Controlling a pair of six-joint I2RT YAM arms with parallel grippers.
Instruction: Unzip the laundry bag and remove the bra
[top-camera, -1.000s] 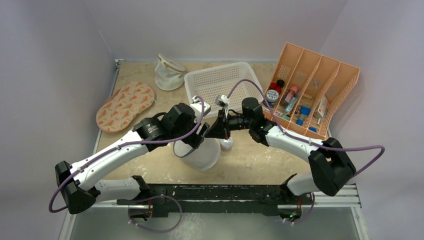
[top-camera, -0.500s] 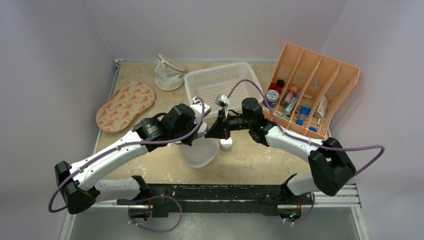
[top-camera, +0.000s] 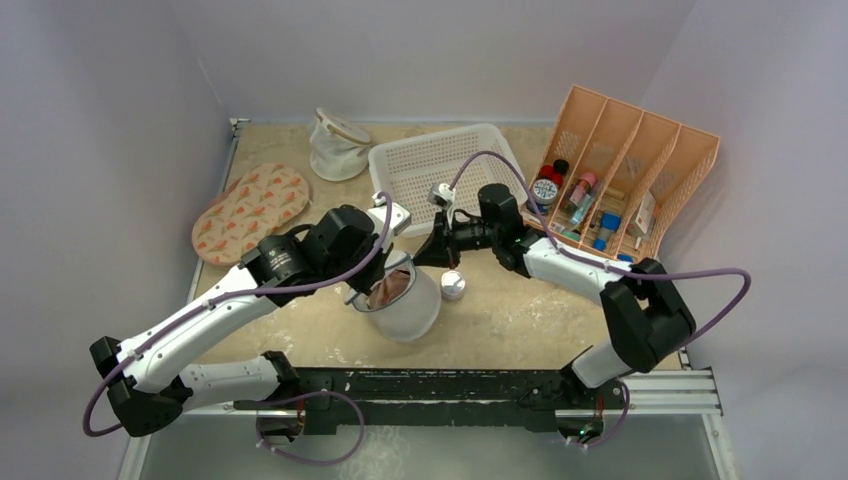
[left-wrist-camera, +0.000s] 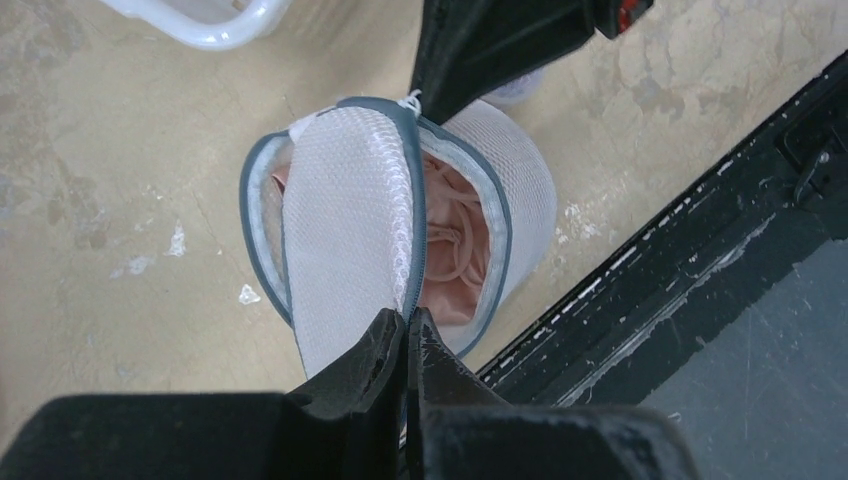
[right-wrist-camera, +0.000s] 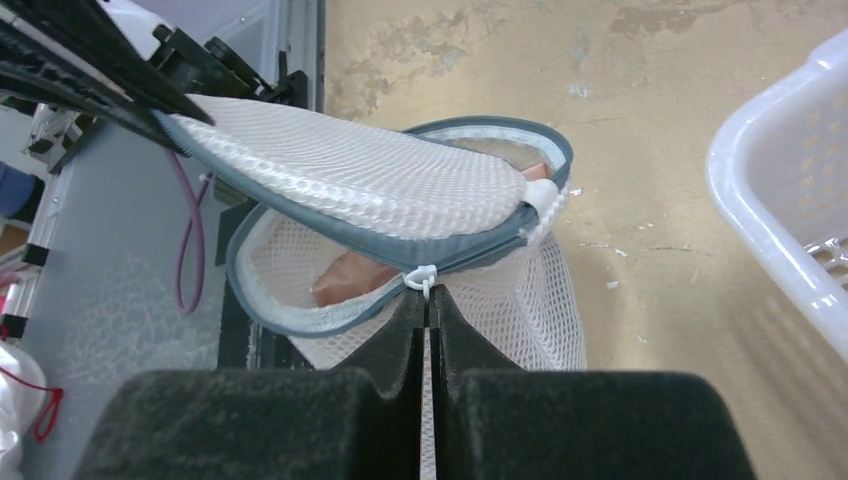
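Note:
The white mesh laundry bag (top-camera: 412, 312) stands upright at the table's middle front, its zipper undone. My left gripper (left-wrist-camera: 408, 320) is shut on the grey-blue edge of the hinged lid (left-wrist-camera: 345, 215), which it holds raised and tilted. The pink bra (left-wrist-camera: 458, 255) shows inside through the gap, and again under the lid as the bra (right-wrist-camera: 352, 275) in the right wrist view. My right gripper (right-wrist-camera: 427, 296) is shut on the white zipper pull (right-wrist-camera: 424, 276) at the bag's rim, on the side across from the left gripper.
A small white-and-silver jar (top-camera: 453, 286) stands just right of the bag. A white basket (top-camera: 440, 165) is behind it, an orange organizer (top-camera: 640, 170) at back right. An oval patterned pad (top-camera: 250, 212) and a tan-rimmed mesh pouch (top-camera: 338, 143) lie at back left.
My left gripper closed on the lid's edge and drew it up and leftward, so the bag gapes and the pink bra now shows. The right gripper kept its hold and shifted slightly back.

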